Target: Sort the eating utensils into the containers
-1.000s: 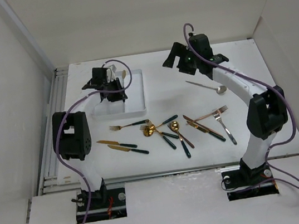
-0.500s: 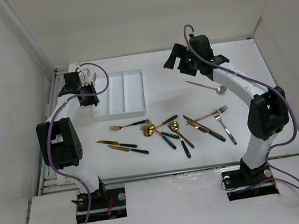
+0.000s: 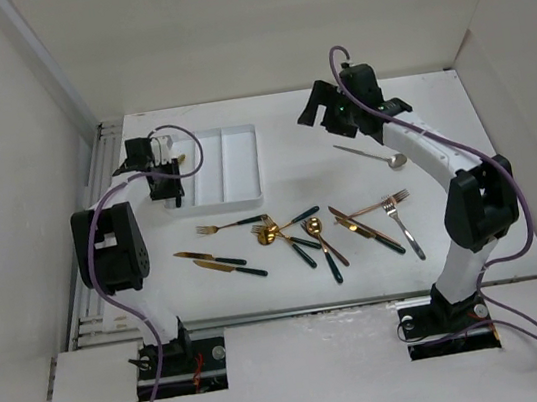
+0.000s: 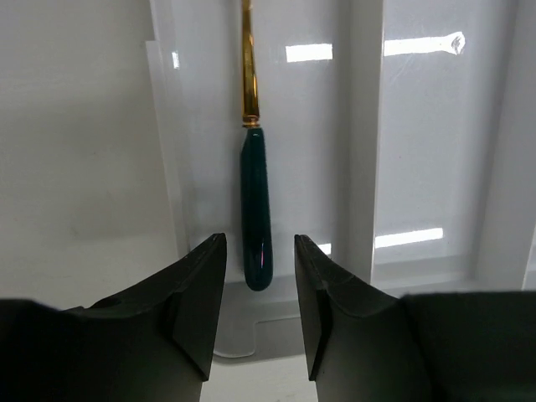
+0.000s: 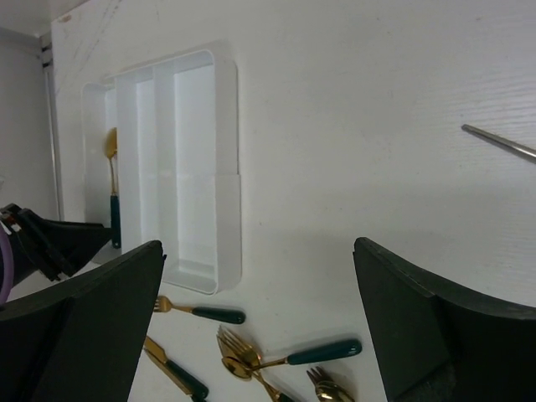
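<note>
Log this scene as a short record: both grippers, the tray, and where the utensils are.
left gripper: open, over left compartment of tray, holding nothing
right gripper: open, over the table, holding nothing
tray contents: one green-handled gold utensil in left compartment; other two empty
loose utensils: scattered on table in front of tray
silver spoon: lying apart, behind the others

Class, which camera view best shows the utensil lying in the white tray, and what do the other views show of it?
Left wrist: the green-handled utensil is close and sharp, though its head is cut off. The right wrist view shows it whole but small and far off. In top external, the left gripper mostly hides it.
</note>
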{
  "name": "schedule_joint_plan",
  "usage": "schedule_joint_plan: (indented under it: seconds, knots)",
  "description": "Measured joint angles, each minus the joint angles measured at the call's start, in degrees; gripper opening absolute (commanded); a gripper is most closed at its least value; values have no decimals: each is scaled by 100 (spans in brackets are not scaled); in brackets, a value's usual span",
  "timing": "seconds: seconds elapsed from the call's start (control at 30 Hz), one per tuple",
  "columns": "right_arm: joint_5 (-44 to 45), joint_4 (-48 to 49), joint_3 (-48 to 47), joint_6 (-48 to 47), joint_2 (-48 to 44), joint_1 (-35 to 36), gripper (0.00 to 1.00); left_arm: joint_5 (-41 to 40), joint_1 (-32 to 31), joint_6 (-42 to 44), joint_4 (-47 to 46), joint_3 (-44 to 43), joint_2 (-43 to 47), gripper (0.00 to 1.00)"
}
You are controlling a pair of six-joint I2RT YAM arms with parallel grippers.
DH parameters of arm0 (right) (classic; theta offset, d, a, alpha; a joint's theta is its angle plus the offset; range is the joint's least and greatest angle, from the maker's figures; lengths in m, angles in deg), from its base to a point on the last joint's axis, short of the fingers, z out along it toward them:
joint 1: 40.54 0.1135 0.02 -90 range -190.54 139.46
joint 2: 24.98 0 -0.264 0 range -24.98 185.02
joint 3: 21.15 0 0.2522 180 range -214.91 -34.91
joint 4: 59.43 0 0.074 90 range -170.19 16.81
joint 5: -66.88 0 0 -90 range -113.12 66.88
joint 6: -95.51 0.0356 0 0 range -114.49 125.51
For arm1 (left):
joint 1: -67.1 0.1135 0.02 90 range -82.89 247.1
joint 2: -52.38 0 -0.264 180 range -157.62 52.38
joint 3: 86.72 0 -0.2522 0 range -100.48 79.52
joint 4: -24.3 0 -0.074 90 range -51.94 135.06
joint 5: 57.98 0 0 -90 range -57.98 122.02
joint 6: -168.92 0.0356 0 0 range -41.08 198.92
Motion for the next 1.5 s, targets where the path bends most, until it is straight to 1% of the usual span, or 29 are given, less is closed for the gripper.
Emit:
schedule_joint_plan:
  seconds: [0.07,0.13,0.27,0.3,0.47,0.53,0.6,0.77,0.87,0.93,1.1,1.2,1.27,1.33,1.37,1.43,1.47,1.5]
  knots:
    - [162,-240,-48,4,11,-44,100,22,0,-28,2,-2,-74,39]
    - [352,-507,-164,31,81,-140,100,26,-17,-37,13,-22,-90,39]
    - [695,-953,-249,269,275,-560,100,-17,-22,-46,48,-192,-105,39]
    - [752,-1029,-221,380,326,-695,98,-57,-22,-52,61,-267,-105,39]
    - [975,-1311,59,1224,560,-1329,96,-251,-31,-133,153,-802,-105,40]
    - [1106,-1390,105,1600,717,-1480,96,-319,-52,-153,170,-992,-90,40]
    - [1231,-1499,72,1937,911,-1537,94,-374,-92,-173,225,-1126,-55,40]
    - [1246,-1856,-153,2693,1458,-1589,84,-398,-234,-203,446,-1342,92,40]
    - [1169,-2050,-190,2997,1709,-1720,82,-400,-269,-227,520,-1384,286,40]
    - [1075,-2293,-437,3132,1919,-1843,81,-409,-262,-247,568,-1419,417,40]
    - [1086,-2787,-1316,3091,2459,-1998,77,-433,-256,-308,586,-1502,656,40]
    - [1095,-3069,-1672,2881,2691,-2009,68,-468,-258,-332,623,-1541,726,40]
    - [1084,-3254,-1954,2612,2859,-2022,54,-494,-258,-343,671,-1587,734,40]
    - [1010,-3379,-2291,2243,3073,-2044,44,-527,-258,-343,713,-1652,734,40]
    - [975,-3449,-2476,2050,3176,-2052,33,-540,-258,-343,734,-1692,734,39]
    - [876,-3550,-2855,1655,3412,-2076,22,-557,-258,-343,754,-1779,734,39]
    - [822,-3591,-3058,1475,3534,-2079,8,-562,-258,-343,758,-1818,734,39]
    - [761,-3626,-3250,1281,3646,-2085,2,-566,-254,-343,767,-1862,734,39]
